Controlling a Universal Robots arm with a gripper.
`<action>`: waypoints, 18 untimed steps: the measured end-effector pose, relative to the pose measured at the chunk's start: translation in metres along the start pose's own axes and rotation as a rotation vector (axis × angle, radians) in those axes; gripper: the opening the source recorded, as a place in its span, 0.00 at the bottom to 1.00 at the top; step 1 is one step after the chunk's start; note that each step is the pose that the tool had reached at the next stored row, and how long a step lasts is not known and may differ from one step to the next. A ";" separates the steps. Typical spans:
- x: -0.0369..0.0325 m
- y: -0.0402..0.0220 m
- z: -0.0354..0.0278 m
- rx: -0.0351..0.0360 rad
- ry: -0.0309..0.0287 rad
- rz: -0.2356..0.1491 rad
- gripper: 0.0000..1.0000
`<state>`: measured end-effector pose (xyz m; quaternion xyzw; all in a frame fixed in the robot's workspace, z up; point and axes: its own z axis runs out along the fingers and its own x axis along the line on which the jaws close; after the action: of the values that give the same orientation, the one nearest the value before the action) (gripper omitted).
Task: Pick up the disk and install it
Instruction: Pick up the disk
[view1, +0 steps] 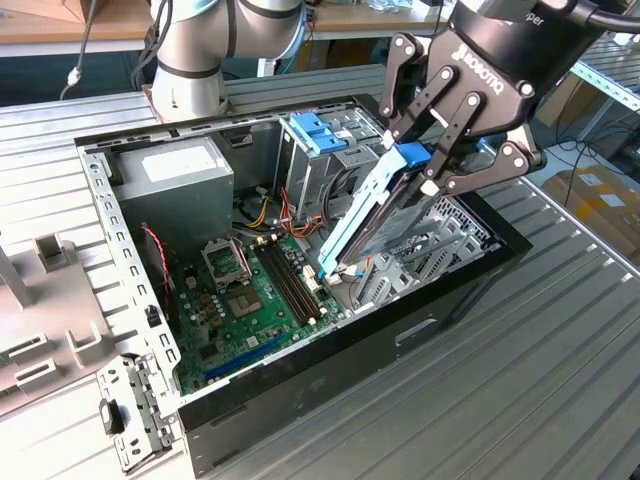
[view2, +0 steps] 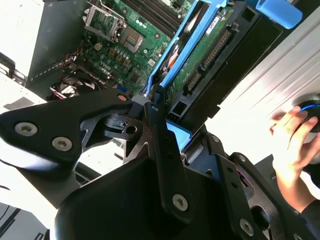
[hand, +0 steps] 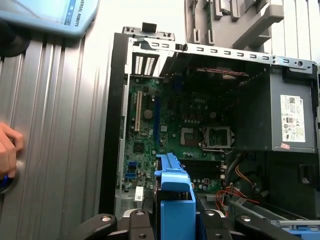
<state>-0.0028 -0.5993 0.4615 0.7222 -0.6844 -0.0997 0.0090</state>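
Observation:
The disk (view1: 385, 225) is a silver drive with blue side rails. It hangs tilted, its lower end dipping into the open computer case (view1: 350, 335) at the exterior view's right side, beside the motherboard (view1: 250, 290). My gripper (view1: 428, 170) is shut on the disk's upper end, one finger on each side. In the second wrist view the disk (view2: 200, 50) shows its green circuit-board underside and a blue rail running away from the gripper (view2: 155, 117). In the first wrist view its blue end (hand: 175, 200) sits between the fingers (hand: 136, 220).
A grey power supply (view1: 175, 175) fills the case's far corner. A blue bracket (view1: 320, 130) sits on the drive cage at the back. A grey parts tray (view1: 50, 300) and a metal bracket (view1: 130, 420) lie at the exterior view's left. A person's hand (view2: 292, 135) rests on the table beside the case.

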 end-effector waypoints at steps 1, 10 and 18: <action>0.0005 -0.0016 -0.0003 -0.0010 -0.0002 0.000 0.37; 0.0060 -0.0160 -0.0032 -0.0092 -0.0034 0.001 0.37; 0.0099 -0.0318 -0.0062 -0.0171 -0.0048 0.002 0.37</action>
<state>0.0300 -0.6079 0.4615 0.7213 -0.6841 -0.1073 0.0136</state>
